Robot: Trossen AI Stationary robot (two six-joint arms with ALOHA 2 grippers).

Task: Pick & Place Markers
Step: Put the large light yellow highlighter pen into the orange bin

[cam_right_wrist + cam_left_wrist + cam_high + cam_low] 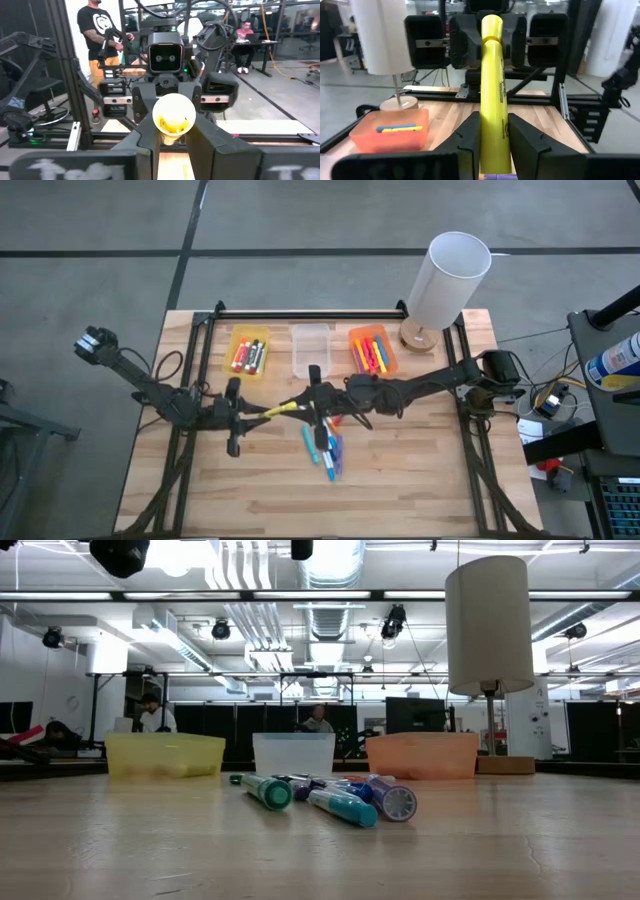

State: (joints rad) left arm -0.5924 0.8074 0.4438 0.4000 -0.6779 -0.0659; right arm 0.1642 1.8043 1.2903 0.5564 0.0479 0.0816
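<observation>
Spanning both grippers, the yellow marker sits between each one's fingers.

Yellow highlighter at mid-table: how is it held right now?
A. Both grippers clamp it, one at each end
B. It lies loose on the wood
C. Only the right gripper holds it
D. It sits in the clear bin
A: the yellow highlighter spans between the left gripper and the right gripper, and each wrist view shows its own fingers closed on it.

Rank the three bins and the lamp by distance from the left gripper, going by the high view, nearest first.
From the left gripper:
1. Yellow bin, at the back, leftmost.
2. Clear bin, the middle one.
3. Orange bin, to the right.
4. Lamp, back right corner.
</observation>
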